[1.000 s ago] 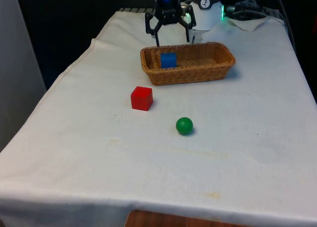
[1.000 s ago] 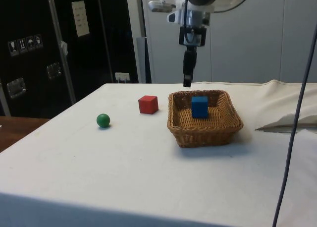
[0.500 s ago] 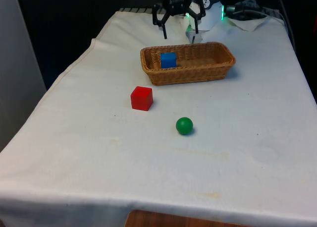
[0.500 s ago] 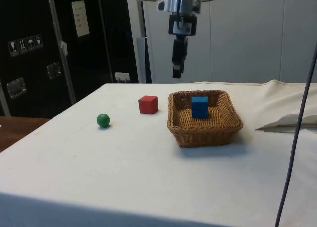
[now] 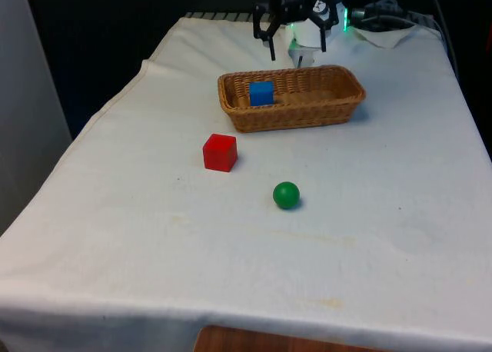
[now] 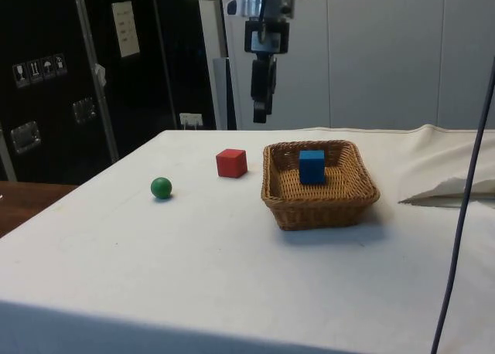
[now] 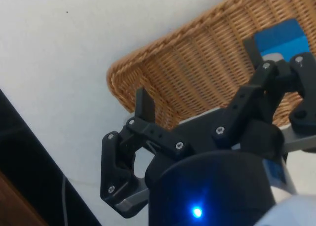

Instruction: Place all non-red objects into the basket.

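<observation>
Fingers spread apart and empty, gripper high above the basket holding 1 blue block; green ball lies on the cloth well beyond the basket's near wall, past the red block.

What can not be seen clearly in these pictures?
- Blue block: its lower part is hidden behind the basket's near wall in the front view.
- Basket floor: partly hidden by the end effector in the wrist view.
- Green ball: its surface is too small to judge in the front and side views.
- Red cube: its far faces are turned away in the front view.
</observation>
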Controlling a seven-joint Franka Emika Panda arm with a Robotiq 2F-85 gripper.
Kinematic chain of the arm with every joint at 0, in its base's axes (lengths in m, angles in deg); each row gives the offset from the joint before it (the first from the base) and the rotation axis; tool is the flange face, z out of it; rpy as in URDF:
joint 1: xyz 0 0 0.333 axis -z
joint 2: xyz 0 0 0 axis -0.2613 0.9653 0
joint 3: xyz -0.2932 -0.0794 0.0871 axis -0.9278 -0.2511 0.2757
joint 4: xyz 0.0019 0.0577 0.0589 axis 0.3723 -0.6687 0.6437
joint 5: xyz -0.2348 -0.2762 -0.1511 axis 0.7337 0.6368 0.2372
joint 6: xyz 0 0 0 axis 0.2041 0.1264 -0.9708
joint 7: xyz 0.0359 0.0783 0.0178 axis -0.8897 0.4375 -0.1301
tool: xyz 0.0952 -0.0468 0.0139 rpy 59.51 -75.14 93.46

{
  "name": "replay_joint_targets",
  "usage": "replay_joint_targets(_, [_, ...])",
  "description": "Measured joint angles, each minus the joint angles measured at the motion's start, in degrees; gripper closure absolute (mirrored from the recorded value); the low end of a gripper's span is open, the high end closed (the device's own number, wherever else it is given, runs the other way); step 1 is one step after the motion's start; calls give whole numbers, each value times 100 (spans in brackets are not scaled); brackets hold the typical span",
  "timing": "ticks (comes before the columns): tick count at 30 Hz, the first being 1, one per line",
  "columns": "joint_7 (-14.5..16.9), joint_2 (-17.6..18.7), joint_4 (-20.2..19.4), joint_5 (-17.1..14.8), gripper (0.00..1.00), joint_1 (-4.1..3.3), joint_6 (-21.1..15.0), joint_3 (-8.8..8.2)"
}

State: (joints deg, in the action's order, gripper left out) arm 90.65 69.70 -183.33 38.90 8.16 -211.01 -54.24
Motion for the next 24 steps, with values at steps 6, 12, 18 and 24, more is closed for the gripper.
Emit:
replay_joint_targets(6, [-97, 252, 298, 6, 0, 0, 46, 86])
replay_joint_targets(12, [-212, 481, 579, 6, 0, -11, 103, 149])
replay_joint_targets(18, [-309, 647, 768, 6, 0, -17, 143, 206])
replay_joint_targets(24, [-447, 831, 1008, 17, 0, -23, 246, 258])
